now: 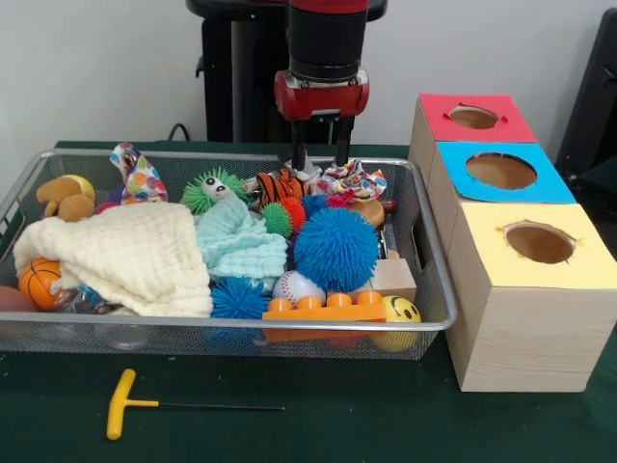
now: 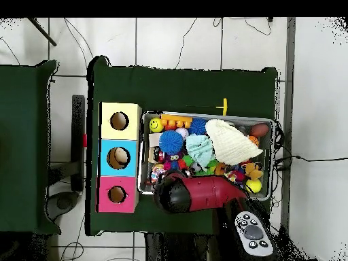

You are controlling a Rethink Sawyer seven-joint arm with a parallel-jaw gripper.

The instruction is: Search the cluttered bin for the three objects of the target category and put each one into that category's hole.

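The wire-mesh bin (image 1: pixel 436 289) is full of toys and cloths; it also shows in the overhead view (image 2: pixel 272 146). My gripper (image 1: pixel 320 156) hangs open over the bin's back edge, empty. Just below it lie a white polka-dot cloth (image 1: pixel 353 179) and a tiger-striped toy (image 1: pixel 280 185). A second polka-dot cloth (image 1: pixel 138 174) lies at the back left. A cream cloth (image 1: pixel 125 256) and a mint cloth (image 1: pixel 237 241) cover the middle. I see no rope ring. The yellow-topped box's hole (image 1: pixel 540 243) (image 2: pixel 119 121) is right of the bin. In the overhead view the arm (image 2: pixel 197 194) hides the gripper.
Blue-topped (image 1: pixel 501 171) and red-topped (image 1: pixel 473 117) holes sit behind the yellow one. Spiky balls, blue (image 1: pixel 335 249) and green (image 1: pixel 214 190), an orange brick (image 1: pixel 323 309), a smiley ball (image 1: pixel 400 311) and a basketball (image 1: pixel 40 282) crowd the bin. A yellow T-handle tool (image 1: pixel 120 405) lies in front.
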